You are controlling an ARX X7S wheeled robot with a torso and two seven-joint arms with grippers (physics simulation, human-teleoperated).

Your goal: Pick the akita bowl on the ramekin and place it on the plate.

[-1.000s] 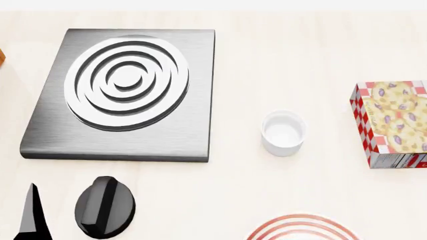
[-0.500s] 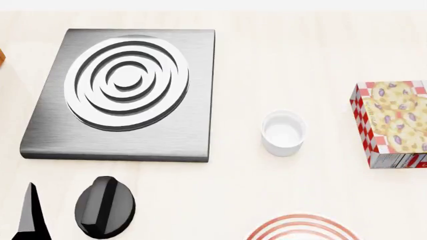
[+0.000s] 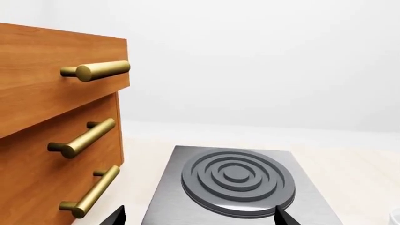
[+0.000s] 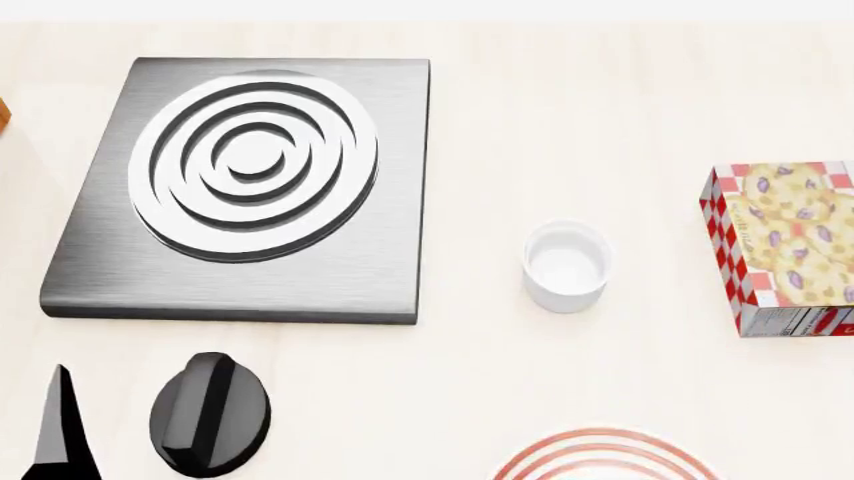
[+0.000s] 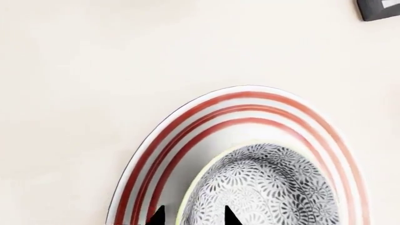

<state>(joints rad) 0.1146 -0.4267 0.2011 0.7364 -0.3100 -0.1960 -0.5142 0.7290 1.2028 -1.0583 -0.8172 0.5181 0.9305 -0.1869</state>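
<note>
- Right gripper (image 5: 190, 216): in the right wrist view only two dark fingertips show at the frame edge, straddling the rim of the akita bowl (image 5: 262, 187), one tip outside the wall and one over the bowl's patterned surface. Whether they clamp the rim or stand slack, I cannot tell.
- Akita bowl: sits within the red rings of the plate (image 5: 206, 122), off-centre toward the camera side. Whether its base rests on the plate or hangs just above it cannot be confirmed.
- Ramekin (image 4: 567, 266): in the head view it stands bare, white interior exposed, nothing on it; well apart from the plate rim (image 4: 603, 452) at the lower frame edge.
- Judgement: the carry is finished or nearly so; what remains is release and a clean withdrawal without dragging the rim.
- Left gripper (image 3: 196, 218): two tips widely apart at the wrist view's edge, holding nothing, facing the stove burner plate (image 3: 237, 180) and the wooden drawer cabinet (image 3: 56, 131) with brass handles.
- Bystanders: a black knob (image 4: 210, 412) near the left arm, a printed food box (image 4: 787, 245) to the ramekin's right.
- Comparison: the head view matches both earlier frames exactly: ramekin, burner, knob, box and the left finger show no shift. Any change lies outside that view.
</note>
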